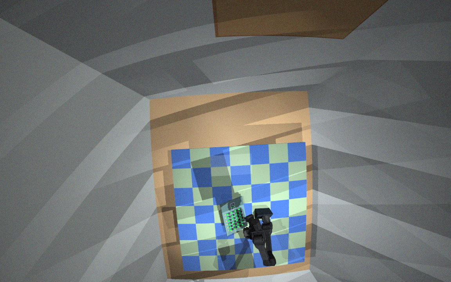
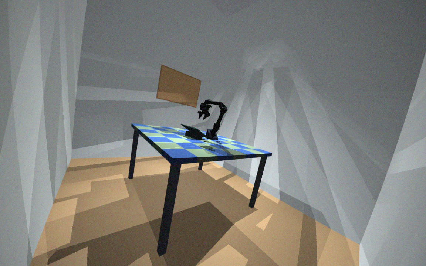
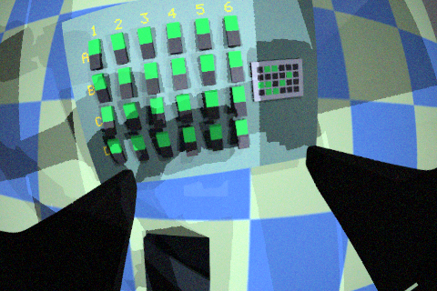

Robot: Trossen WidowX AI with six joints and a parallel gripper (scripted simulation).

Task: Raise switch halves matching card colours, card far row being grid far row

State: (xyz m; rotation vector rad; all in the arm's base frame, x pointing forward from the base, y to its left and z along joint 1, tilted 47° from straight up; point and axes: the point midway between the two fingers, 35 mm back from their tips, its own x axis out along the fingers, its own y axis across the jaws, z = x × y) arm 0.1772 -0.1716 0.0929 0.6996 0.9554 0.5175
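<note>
Your switch grid (image 1: 234, 220) (image 3: 168, 91), left on the panel: compare every rocker's tilt before pressing | your card (image 1: 232, 206) (image 3: 277, 79), right of the grid: read it row by row, far row first | your gripper (image 1: 249, 218) (image 2: 203, 116) (image 3: 224, 169), open, above the tabletop (image 1: 289, 223) (image 2: 188, 152) (image 3: 291, 195): best narrow it, then press raised ends straight down, clear of neighbours
</note>
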